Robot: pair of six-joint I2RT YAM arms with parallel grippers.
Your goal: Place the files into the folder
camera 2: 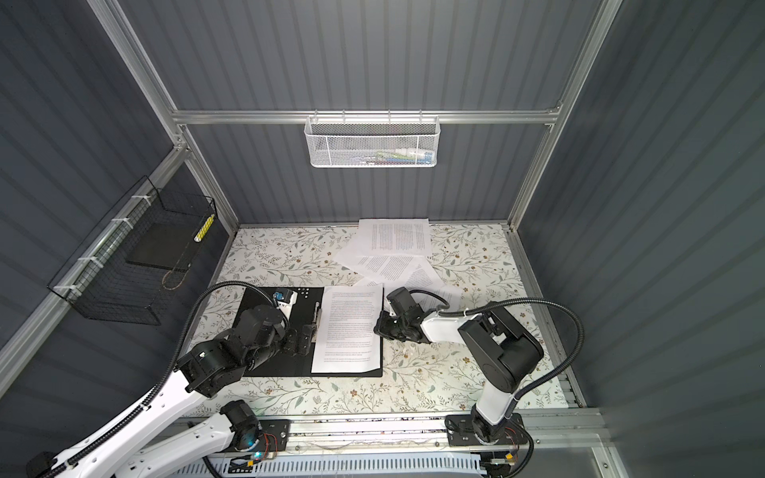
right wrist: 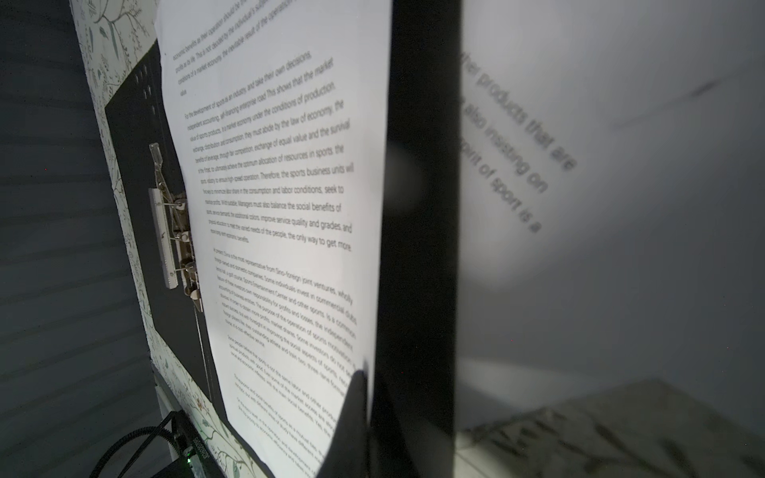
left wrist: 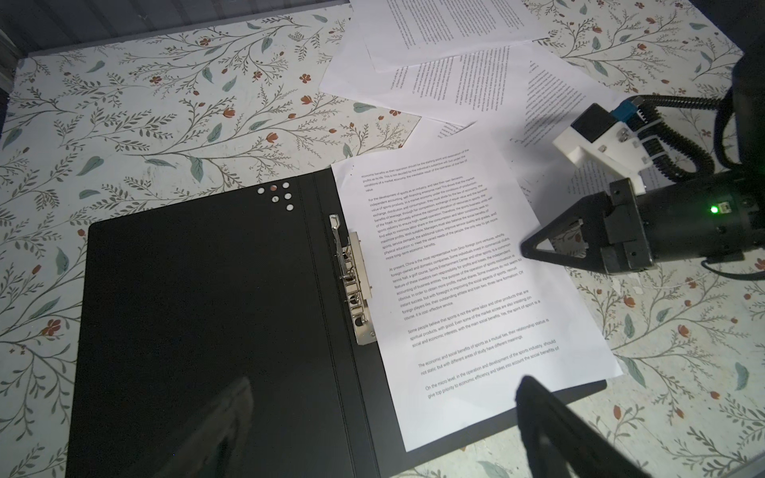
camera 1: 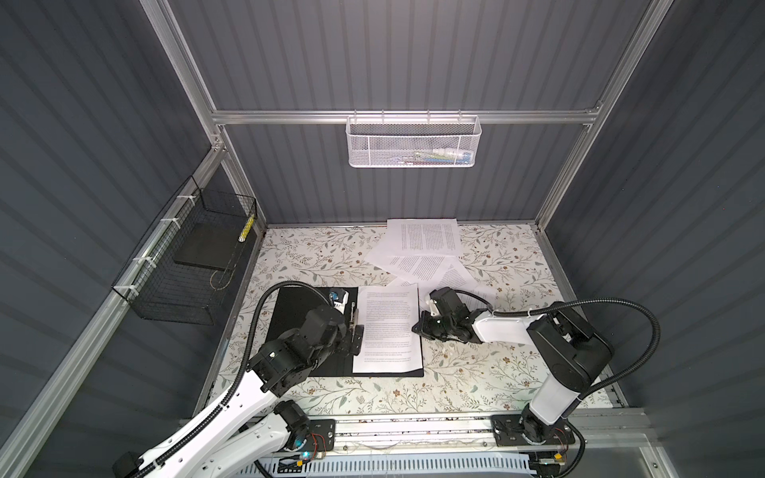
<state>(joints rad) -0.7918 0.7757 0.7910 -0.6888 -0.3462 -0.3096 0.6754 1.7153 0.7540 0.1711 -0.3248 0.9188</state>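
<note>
1. Your folder [camera 1: 292, 308] is lying open and flat on the floral table [camera 1: 314, 256], black inside facing up. In both top views it sits toward the front left. The left wrist view shows a little cluster of white dots [left wrist: 276, 195] at the far corner of the left cover.
2. One printed sheet [camera 1: 389, 327] is on the folder's right half, text up. Its left edge is right up against the metal clip [left wrist: 352, 281] on the spine. It's a bit skewed, so it pokes past the folder's far edge and right edge.
3. The loose sheets [camera 1: 422, 244] are well apart from your left gripper. They're fanned out and overlapping at the back of the table, with the nearest one reaching almost to the folder's far right corner.
4. Your left gripper [camera 1: 357, 339] is over the spine, just beside the clip, with its jaws spread wide. In its own wrist view the two fingers [left wrist: 550, 422] frame the folder and have nothing between them.
5. Your right gripper [camera 1: 416, 328] has its jaws together, and the tip is touching the sheet's right edge about halfway along. I honestly can't tell whether the paper is nipped in there or just pressed.
6. Side stuff: there's a black wire basket [camera 1: 165, 289] on the left wall with a dark slab [camera 1: 203, 248] in it. A white mesh basket [camera 1: 414, 140] hangs on the back rail.
</note>
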